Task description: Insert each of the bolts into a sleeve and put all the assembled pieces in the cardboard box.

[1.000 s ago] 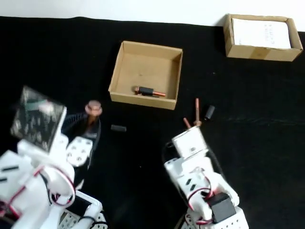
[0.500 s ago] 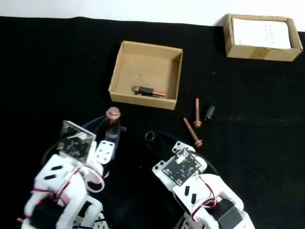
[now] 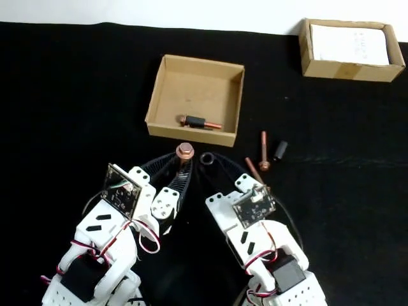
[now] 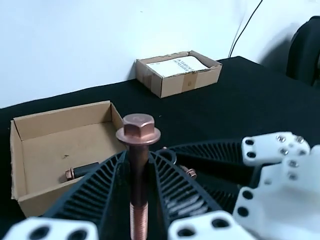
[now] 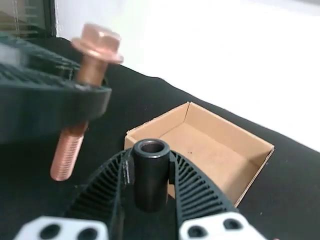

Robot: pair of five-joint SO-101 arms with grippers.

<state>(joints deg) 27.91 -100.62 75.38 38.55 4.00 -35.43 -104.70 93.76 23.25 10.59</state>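
The only writing is on a white printed sheet (image 3: 349, 43) lying in a smaller cardboard box (image 3: 344, 71), well beyond the right jaws; its print is too small to read.

The left gripper (image 3: 183, 163) has its jaws pinching a copper-coloured hex-flange bolt (image 4: 138, 131) by the shank, head up and threads hanging below. Just beside it, not touching, the right gripper (image 3: 208, 160) has its jaws clamped on a black cylindrical sleeve (image 5: 150, 170), upright with its bore open at the top.

Just past both sets of jaws sits an open brown cardboard box (image 3: 159, 95) holding one assembled bolt and sleeve (image 3: 199, 122), which lies flat. Two loose copper bolts (image 3: 263, 150) and a loose black sleeve (image 3: 280, 150) lie on the black table cover (image 3: 76, 83), out beside the right jaws.
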